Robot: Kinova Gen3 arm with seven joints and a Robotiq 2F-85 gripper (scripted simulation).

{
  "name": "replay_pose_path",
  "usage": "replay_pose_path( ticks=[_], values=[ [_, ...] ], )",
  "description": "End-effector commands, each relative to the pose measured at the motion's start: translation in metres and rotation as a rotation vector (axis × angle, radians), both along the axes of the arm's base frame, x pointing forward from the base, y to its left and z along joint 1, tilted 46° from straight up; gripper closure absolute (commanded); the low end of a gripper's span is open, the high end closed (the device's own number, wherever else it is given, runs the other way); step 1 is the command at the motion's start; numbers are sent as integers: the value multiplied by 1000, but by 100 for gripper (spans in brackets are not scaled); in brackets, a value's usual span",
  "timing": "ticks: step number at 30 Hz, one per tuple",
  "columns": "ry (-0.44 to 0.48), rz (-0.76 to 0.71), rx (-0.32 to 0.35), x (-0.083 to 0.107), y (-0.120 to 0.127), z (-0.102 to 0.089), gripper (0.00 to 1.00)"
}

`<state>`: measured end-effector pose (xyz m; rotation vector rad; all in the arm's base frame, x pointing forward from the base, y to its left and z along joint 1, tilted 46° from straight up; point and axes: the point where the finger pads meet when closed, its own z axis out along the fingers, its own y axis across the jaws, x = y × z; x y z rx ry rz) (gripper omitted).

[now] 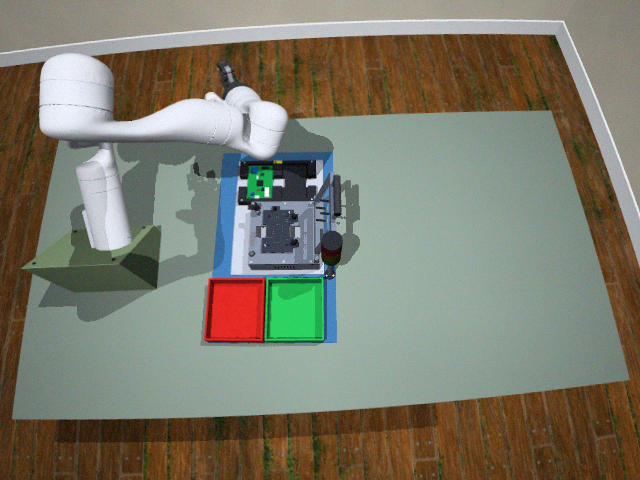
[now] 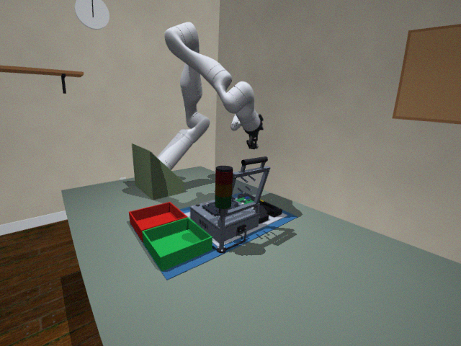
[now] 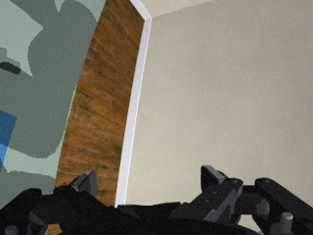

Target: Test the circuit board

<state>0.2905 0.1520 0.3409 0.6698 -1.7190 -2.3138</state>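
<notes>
The green circuit board (image 1: 261, 181) lies in the black tray (image 1: 277, 180) at the far end of the blue base; a sliver of the board shows in the exterior view (image 2: 243, 200). The grey tester (image 1: 281, 237) stands nearer, with its lid (image 2: 255, 179) raised and its bed bare. The signal light (image 2: 223, 187) on its post looks dark. My gripper (image 2: 252, 143) is open and empty, high above the tray's far side, also seen in the top view (image 1: 223, 68). The wrist view shows finger bases (image 3: 156, 222), wall, floor and part of the table.
A red bin (image 1: 235, 309) and a green bin (image 1: 294, 308) sit side by side at the near end of the blue base, both empty. The arm's olive pedestal (image 1: 95, 256) stands to the left. The lid's black handle (image 2: 254, 161) sticks up.
</notes>
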Motion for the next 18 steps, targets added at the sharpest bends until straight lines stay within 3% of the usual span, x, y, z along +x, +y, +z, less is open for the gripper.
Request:
replay_pose_path(
  ticks=[1, 9, 11, 18],
  values=[
    [-186, -57, -55, 1, -12, -1, 0],
    [-761, -77, -191, 8, -41, -32, 0],
    [-761, -77, -191, 8, -41, -32, 0],
    [-1141, -33, -308, 30, -72, -48, 0]
  ],
)
